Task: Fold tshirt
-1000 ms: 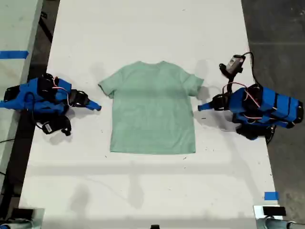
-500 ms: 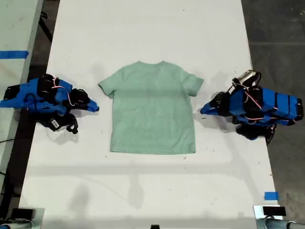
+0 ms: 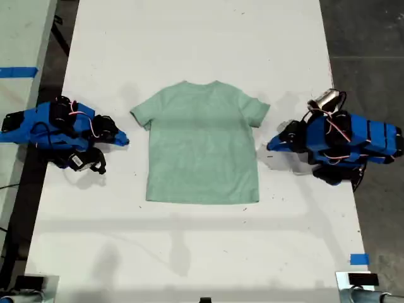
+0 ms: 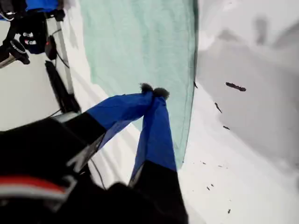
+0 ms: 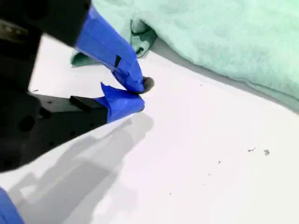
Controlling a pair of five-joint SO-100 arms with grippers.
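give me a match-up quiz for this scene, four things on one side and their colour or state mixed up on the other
1. tshirt
2. table
3. my first claw
4. tape piece

a. white, bare around the cloth
b. shut, tips together
c. small and blue, near the exterior view's lower right corner
d. mint green, spread flat

Pairs: 1-d, 2-a, 3-b, 4-c

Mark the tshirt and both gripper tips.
tshirt (image 3: 202,148), exterior view, middle of the chest.
my first gripper (image 4: 154,91), first wrist view, between its fingertips.
my second gripper (image 5: 139,94), second wrist view, between its fingertips.
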